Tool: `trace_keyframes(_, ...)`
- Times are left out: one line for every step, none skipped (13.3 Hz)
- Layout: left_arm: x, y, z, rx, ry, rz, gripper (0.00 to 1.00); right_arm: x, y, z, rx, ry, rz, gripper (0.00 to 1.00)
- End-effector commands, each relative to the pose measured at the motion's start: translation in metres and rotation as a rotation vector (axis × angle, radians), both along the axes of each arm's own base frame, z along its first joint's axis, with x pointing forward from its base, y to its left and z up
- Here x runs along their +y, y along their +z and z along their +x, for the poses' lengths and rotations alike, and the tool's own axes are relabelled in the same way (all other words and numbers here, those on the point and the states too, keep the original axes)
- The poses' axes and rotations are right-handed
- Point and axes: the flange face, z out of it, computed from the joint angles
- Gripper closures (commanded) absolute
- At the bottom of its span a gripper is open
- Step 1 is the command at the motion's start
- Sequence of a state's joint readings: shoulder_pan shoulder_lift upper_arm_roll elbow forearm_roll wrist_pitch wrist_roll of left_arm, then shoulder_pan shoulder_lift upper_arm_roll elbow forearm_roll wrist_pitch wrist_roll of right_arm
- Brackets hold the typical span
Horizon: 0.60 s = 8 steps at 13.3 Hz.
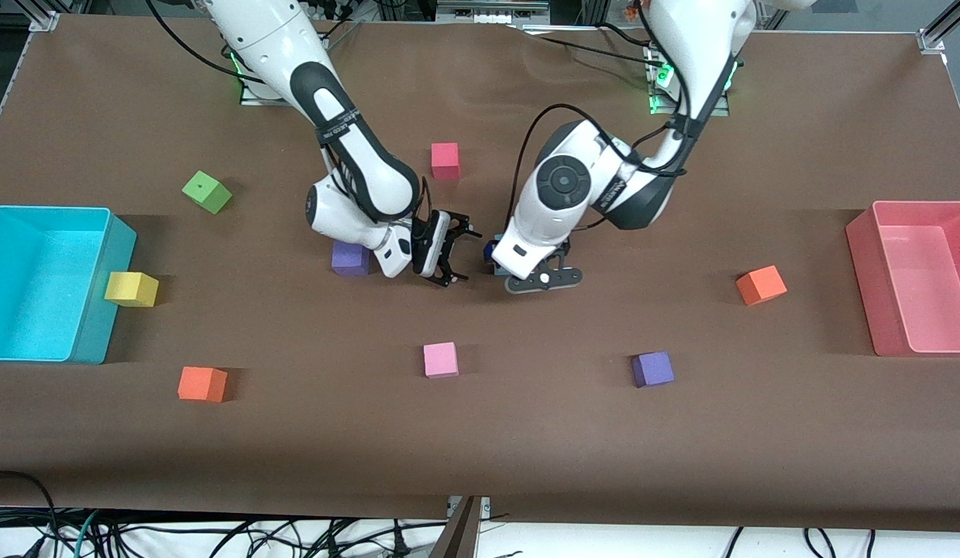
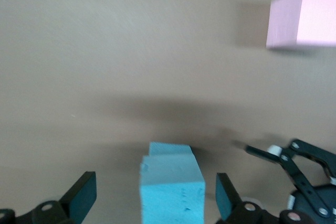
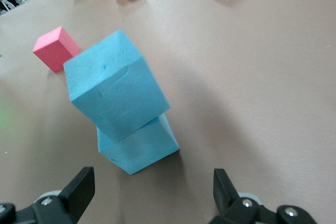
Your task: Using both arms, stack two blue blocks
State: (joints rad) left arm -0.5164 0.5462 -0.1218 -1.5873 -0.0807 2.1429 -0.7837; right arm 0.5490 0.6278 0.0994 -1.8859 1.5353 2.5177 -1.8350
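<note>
Blue blocks: upper cube (image 3: 116, 85) sits stacked and skewed on the lower cube (image 3: 142, 146), mid-table, hidden under the left arm in the front view
Left gripper (image 2: 156, 199): low over the stack, fingers spread either side, not touching
Right gripper (image 1: 447, 257): just beside the stack, fingers apart, empty
Nearby: pink cube (image 1: 441, 359), nearer the front camera

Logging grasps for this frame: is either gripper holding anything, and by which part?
Nothing is held. The left gripper and right gripper are both open beside the two stacked blue blocks, touching neither.
</note>
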Motion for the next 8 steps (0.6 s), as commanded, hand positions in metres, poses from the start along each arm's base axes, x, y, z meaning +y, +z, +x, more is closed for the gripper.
trace_keyframes(0.050, 0.058, 0.012, 0.009, 0.062, -0.008, 0.00, -0.042, 0.033, 0.012, 0.008, 0.052, 0.054, 0.00)
trace_keyframes(0.069, 0.085, 0.013, 0.011, 0.081, -0.008, 0.00, -0.059, 0.044, 0.023, 0.029, 0.082, 0.050, 0.00)
trace_keyframes(0.089, 0.112, 0.014, 0.010, 0.094, -0.010, 0.00, -0.079, 0.058, 0.034, 0.082, 0.109, 0.028, 0.00)
trace_keyframes(0.115, 0.137, 0.016, 0.008, 0.066, -0.006, 0.00, -0.100, 0.081, 0.047, 0.132, 0.141, -0.012, 0.00)
trace_keyframes(0.139, 0.156, 0.015, 0.012, 0.003, 0.000, 0.00, -0.123, 0.104, 0.061, 0.173, 0.167, -0.058, 0.00)
trace_keyframes(0.168, 0.171, 0.016, 0.020, -0.041, 0.008, 0.00, -0.149, 0.128, 0.075, 0.224, 0.186, -0.089, 0.00)
trace_keyframes(0.195, 0.183, 0.014, 0.034, -0.072, 0.017, 0.00, -0.176, 0.152, 0.088, 0.277, 0.195, -0.118, 0.00)
trace_keyframes(0.217, 0.195, 0.012, 0.042, -0.107, 0.029, 0.00, -0.207, 0.174, 0.099, 0.325, 0.187, -0.178, 0.00)
